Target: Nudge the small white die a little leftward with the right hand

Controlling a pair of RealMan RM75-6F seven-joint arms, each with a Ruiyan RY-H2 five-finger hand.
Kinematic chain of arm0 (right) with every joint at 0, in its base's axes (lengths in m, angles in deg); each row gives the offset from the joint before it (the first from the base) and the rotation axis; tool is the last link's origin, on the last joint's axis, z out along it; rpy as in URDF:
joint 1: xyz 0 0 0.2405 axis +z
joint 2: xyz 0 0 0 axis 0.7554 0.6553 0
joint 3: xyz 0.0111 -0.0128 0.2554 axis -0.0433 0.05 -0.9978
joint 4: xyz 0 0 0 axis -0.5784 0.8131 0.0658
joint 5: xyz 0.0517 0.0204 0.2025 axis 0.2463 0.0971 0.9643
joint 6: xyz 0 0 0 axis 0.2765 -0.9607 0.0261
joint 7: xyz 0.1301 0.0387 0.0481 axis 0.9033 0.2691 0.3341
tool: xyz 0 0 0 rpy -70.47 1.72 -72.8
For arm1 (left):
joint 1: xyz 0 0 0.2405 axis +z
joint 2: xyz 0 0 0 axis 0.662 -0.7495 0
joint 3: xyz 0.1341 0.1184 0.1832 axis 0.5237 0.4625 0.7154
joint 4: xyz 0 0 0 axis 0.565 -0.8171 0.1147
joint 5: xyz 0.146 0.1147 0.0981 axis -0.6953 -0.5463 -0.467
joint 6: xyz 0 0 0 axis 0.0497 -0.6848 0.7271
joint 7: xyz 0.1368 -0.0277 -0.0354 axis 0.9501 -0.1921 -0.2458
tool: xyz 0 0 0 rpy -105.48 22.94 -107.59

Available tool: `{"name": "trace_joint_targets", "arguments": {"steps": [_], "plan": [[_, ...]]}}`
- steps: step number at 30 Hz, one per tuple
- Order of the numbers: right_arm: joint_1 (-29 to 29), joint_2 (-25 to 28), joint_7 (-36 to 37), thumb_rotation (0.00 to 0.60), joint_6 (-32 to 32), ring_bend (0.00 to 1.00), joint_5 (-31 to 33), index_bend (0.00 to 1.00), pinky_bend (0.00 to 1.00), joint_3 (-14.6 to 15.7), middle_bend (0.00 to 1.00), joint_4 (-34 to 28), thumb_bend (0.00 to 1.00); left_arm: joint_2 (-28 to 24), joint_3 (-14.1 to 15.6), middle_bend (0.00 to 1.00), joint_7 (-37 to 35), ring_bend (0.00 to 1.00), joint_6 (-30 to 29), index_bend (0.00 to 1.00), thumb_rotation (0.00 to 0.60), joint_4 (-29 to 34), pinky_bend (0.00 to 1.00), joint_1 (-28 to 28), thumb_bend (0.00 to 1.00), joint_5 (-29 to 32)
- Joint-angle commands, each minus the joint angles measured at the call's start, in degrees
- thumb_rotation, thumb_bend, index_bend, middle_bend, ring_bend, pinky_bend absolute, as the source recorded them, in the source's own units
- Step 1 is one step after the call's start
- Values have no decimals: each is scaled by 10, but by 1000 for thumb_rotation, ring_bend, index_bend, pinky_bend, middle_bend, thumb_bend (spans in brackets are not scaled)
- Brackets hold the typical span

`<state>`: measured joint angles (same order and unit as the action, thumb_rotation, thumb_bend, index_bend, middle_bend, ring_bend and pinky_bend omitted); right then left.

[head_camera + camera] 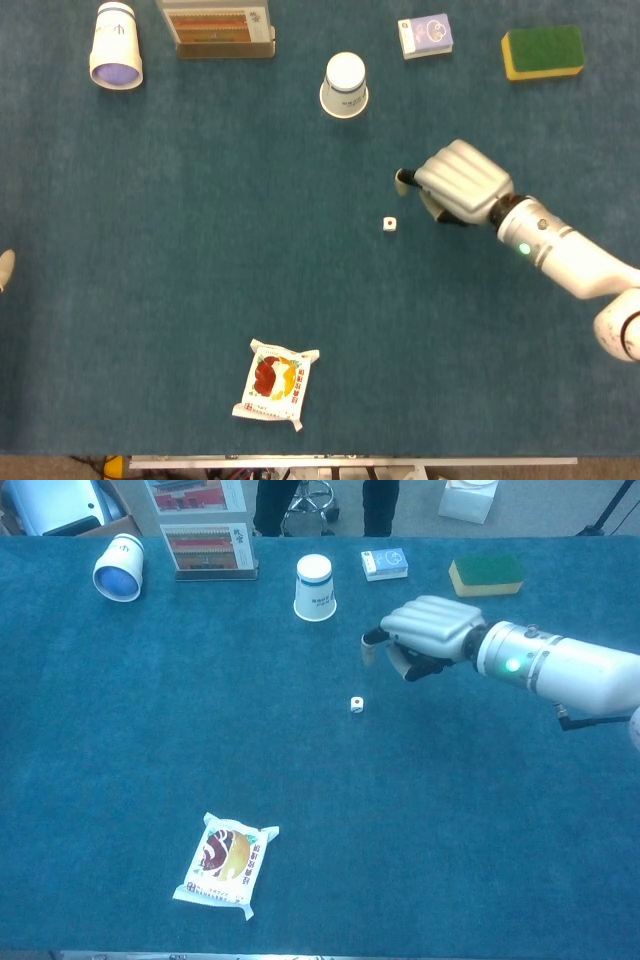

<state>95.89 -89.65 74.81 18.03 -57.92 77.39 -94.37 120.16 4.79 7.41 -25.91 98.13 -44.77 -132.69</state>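
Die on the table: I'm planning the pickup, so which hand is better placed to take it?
The right hand hovers close beside the die; the left hand barely shows at the left edge of the head view.

A wide table [120,780] covered in dark teal felt fills nearly everything. Beyond its far edge lies a grey floor, with the base of a swivel chair [303,494], somebody's dark-trousered legs [378,500] and a white box [468,498]. The light is even.

A blue table [150,250] bears a die [389,224], snack packet [275,384], two cups [345,85].
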Motion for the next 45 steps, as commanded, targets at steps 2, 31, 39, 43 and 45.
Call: {"name": "trace_joint_targets", "arguments": {"steps": [2,31,39,43,45], "plan": [[7,-10,-2,600,8,1000,6,385,1000,7,1000,6,1000,2,1,351,-4,239,0,444,600,-4,431,1,246,0],[26,-41,39,600,12,1000,2,385,1000,40,1000,36,1000,7,3,351,-32,239,-1,444,600,-25,431,11,246,3],[20,-25,43,600,-1,1000,-5,385,1000,49,1000,8,1000,7,2,351,-32,239,-1,444,600,-26,431,10,246,1],[18,-15,35,600,-3,1000,-1,390,1000,53,1000,-7,1000,7,2,351,-29,240,0,444,600,-24,431,10,246,1],[16,-9,33,600,-5,1000,2,393,1000,55,1000,-18,1000,7,2,351,-28,240,0,444,600,-23,431,10,246,1]]}}
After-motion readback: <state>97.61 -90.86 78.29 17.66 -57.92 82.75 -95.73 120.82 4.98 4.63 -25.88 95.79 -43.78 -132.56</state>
